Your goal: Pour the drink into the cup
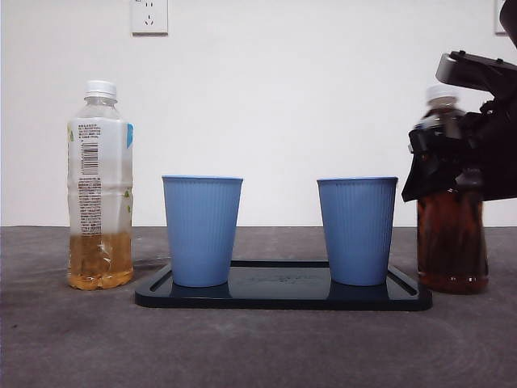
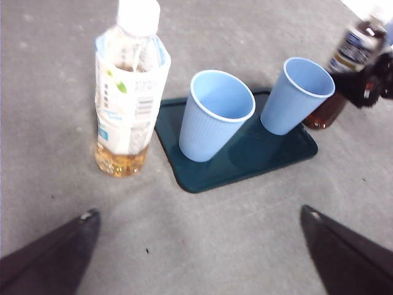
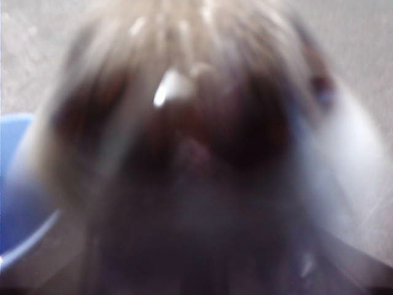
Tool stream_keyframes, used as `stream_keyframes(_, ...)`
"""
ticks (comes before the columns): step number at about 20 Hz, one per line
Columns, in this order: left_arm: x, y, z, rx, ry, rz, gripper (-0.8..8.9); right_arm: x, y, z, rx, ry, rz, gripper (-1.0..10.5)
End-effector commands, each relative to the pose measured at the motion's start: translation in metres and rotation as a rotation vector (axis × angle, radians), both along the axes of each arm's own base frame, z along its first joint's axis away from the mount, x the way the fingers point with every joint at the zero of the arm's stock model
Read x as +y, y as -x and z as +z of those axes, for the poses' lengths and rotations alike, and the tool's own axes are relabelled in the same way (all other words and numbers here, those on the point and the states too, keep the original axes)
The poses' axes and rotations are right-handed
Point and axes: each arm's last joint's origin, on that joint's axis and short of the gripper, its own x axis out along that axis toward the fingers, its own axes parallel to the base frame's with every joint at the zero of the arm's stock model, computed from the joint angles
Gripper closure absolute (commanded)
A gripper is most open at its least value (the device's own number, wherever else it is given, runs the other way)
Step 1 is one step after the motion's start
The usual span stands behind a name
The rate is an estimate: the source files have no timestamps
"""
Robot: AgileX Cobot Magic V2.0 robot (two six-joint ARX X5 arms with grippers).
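Right tool: enters the front view from the 3 o'clock edge, level with the shoulder of the dark brown plastic tea bottle with white cap. Its black body wraps the bottle's upper part; the right wrist view is filled by a blurred dark bottle, and the jaws are opening, releasing it. The bottle stands upright on the grey tabletop, just beside the tray's 3 o'clock end, its lower half filled with dark liquid.

Left tool: hangs above the tabletop, jaws wide apart, holding nothing, well apart from the objects.

Two ribbed blue paper cups stand upright on a flat dark rectangular tray: the left cup and the right cup; the left cup appears empty in the left wrist view.

A clear plastic bottle with white cap and label, holding a little amber liquid, stands at the tray's 9 o'clock side.
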Motion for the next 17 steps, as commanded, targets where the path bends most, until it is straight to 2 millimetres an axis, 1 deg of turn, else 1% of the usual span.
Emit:
stream_keyframes(1, 0.0, -0.002, 0.009, -0.069, -0.008, -0.009, 2.43, 0.001, -0.002, 0.003, -0.008, -0.002, 0.001, 5.1)
stream_keyframes(5, -0.001, -0.008, 0.009, -0.081, -0.011, 0.0, 2.31, 0.0, 0.001, 0.003, 0.027, 0.0, -0.003, 4.8)
stream_keyframes(6, -0.001, -0.012, 0.006, -0.088, -0.011, 0.002, 1.88, 0.0, 0.003, 0.004, 0.041, -0.005, -0.007, 4.8)
stream_keyframes(7, -0.002, -0.018, 0.002, -0.087, -0.008, 0.004, 1.77, -0.001, 0.006, 0.005, 0.057, -0.008, -0.012, 4.6)
stream_keyframes(9, -0.004, -0.032, -0.015, -0.057, 0.008, 0.014, 1.77, -0.004, 0.016, 0.013, 0.092, -0.017, -0.026, 4.6)
stream_keyframes(11, -0.006, -0.05, -0.035, -0.051, 0.03, 0.026, 1.77, -0.007, 0.031, 0.025, 0.111, -0.039, -0.041, 4.6)
stream_keyframes(13, -0.01, -0.066, -0.053, -0.058, 0.043, 0.032, 1.77, -0.011, 0.048, 0.038, 0.12, -0.073, -0.052, 4.6)
stream_keyframes(15, -0.018, -0.084, -0.071, -0.049, 0.025, 0.024, 1.77, -0.012, 0.073, 0.051, 0.133, -0.092, -0.037, 4.6)
stream_keyframes(17, -0.023, -0.094, -0.078, -0.046, -0.001, 0.037, 1.77, -0.011, 0.085, 0.058, 0.118, -0.096, -0.013, 4.6)
